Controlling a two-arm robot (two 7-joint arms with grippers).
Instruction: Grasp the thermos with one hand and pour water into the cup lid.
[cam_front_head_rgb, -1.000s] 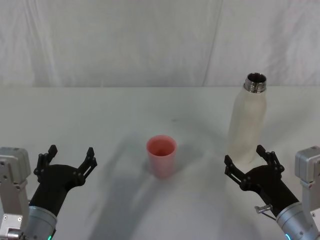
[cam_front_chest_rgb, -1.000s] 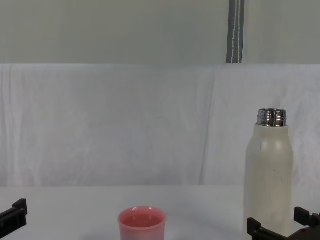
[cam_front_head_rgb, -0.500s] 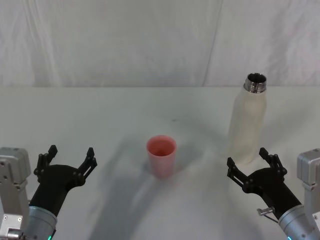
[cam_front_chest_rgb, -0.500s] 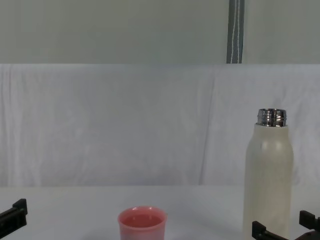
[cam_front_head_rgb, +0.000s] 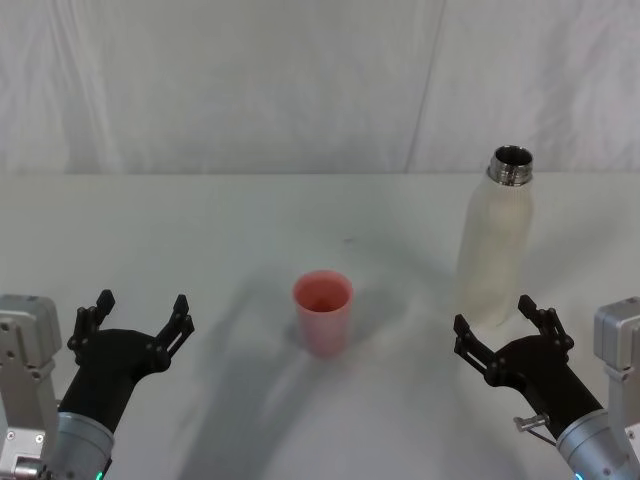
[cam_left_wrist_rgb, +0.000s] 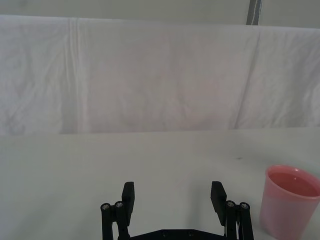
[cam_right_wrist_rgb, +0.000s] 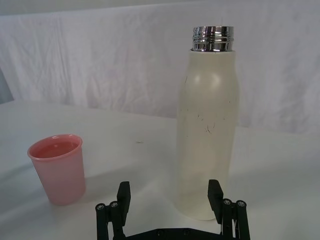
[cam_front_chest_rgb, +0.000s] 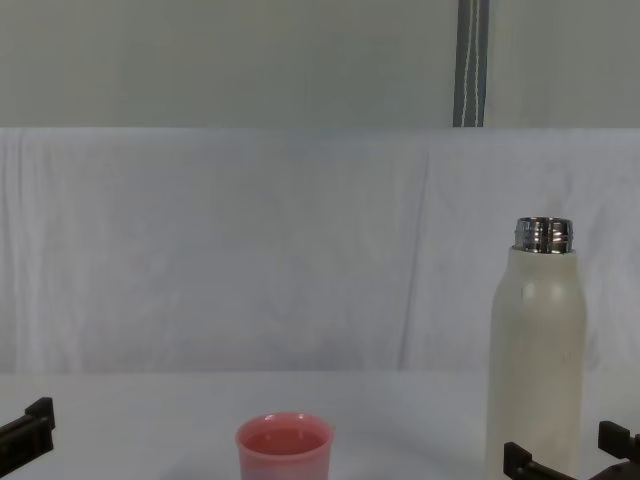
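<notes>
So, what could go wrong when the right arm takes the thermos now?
1. The thermos is tall, upright and uncapped; a nudge from the open right gripper just in front of it may tip it over.
2. The cup is small and light, so pouring could miss it or knock it.

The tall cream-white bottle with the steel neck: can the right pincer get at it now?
Probably yes. The right pincer is open, just in front of the tall cream-white thermos bottle, with nothing between them. The small pink plastic cup stands apart, toward the robot's left.
</notes>
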